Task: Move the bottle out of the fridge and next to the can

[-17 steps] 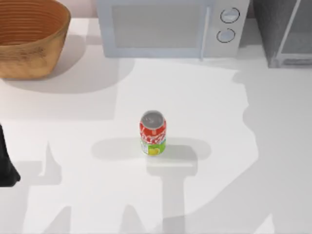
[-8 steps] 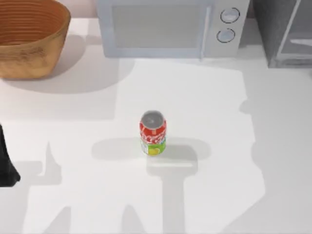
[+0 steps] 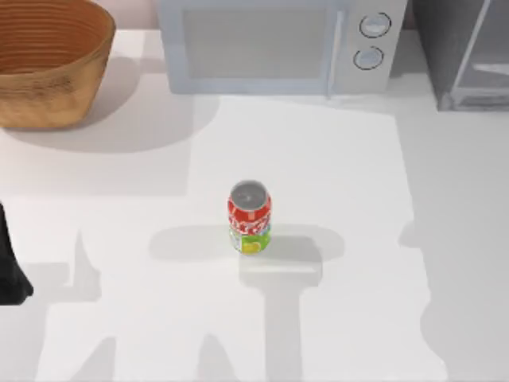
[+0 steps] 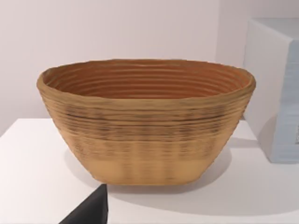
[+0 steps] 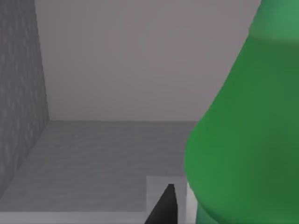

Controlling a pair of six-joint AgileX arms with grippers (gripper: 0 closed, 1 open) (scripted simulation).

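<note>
One relation that matters: the bottle [image 5: 243,130] stands upright, close in front of my right wrist camera and off to one side of it, inside the grey-walled fridge [image 3: 465,56].
Long axis: vertical; the green shoulder and body rise past the frame, so any grasp would come from the side.
Right gripper: a dark fingertip [image 5: 163,207] shows just beside the bottle's base; I cannot tell whether the fingers are spread or closed, or whether they touch the bottle.
Nearer arm: the right, since the fridge sits at the table's far right corner and this arm is already reaching into it.
Left arm: parked at the table's left edge [image 3: 9,267], its wrist camera facing the woven basket [image 4: 145,121].
Can [image 3: 250,216]: upright near the table's middle, well apart from the fridge, with bare table on every side.
Stage, as I judge it: approach or grasp inside the fridge; the bottle is not yet out.
Next move needs: the bottle centred between my fingers before I draw it toward the can.
</note>
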